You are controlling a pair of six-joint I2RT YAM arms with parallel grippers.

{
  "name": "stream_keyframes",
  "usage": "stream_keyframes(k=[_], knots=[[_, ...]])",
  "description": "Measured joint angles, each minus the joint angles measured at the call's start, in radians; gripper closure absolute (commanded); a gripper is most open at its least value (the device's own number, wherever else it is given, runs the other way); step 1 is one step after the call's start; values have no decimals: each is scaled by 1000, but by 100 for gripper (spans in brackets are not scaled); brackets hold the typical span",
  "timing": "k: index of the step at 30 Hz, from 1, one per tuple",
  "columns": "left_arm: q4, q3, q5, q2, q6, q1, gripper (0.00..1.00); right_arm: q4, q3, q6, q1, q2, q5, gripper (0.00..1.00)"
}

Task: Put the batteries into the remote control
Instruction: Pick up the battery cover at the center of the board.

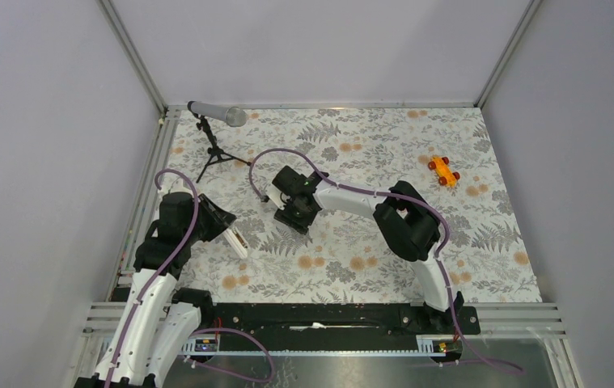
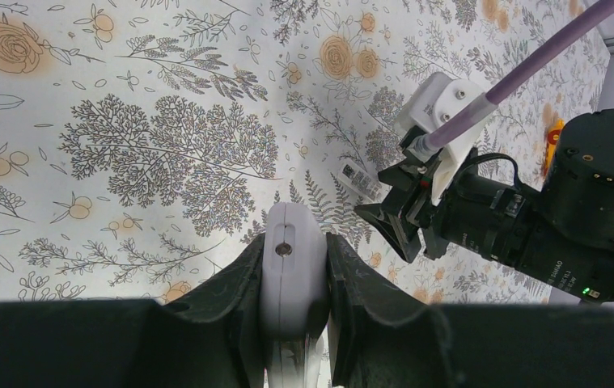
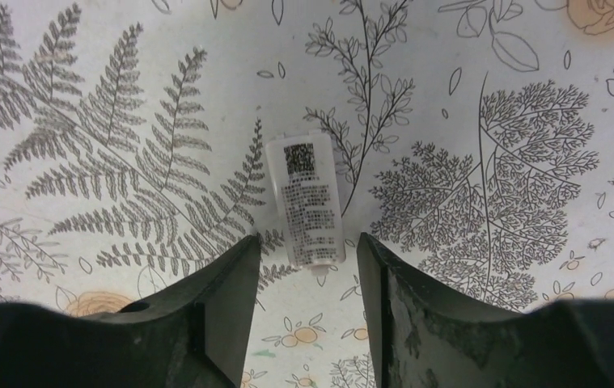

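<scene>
1. Remote control (image 2: 290, 279): the slim white bar is off the table, clamped by its sides in the left claw (image 2: 294, 242), which is clenched on it over the left side of the flowered table (image 1: 384, 137). The face turned to the left wrist camera shows only a small round hole. I can tell from the top view that the battery bay is uncovered.
2. Of the batteries, none shows on the table; the top view shows them in the remote's open bay. I judge that the loading itself is done.
3. Near the middle of the table lies a small white labelled plate (image 3: 305, 194), flat and well apart from the remote. By its shape and printed label it is probably the battery cover.
4. Low over that plate hangs the right claw (image 3: 307, 239), its jaws standing apart on either side of the plate's near end. As far as I can see they touch neither edge, so it grasps nothing.
5. What is left, by my reckoning, is to pick up the cover and put it back over the batteries.
6. The microphone (image 1: 216, 114) and the toy car (image 1: 443, 170) stand at the far edge and play no part.
</scene>
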Motion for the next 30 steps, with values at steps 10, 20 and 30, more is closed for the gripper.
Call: stream_keyframes(k=[10, 20, 30], knots=[[0, 0, 3, 0, 0, 5, 100, 14, 24, 22, 2, 19, 33, 63], [7, 0, 12, -3, 8, 6, 100, 53, -3, 38, 2, 4, 61, 66], [260, -164, 138, -89, 3, 7, 100, 37, -135, 164, 2, -154, 95, 65]])
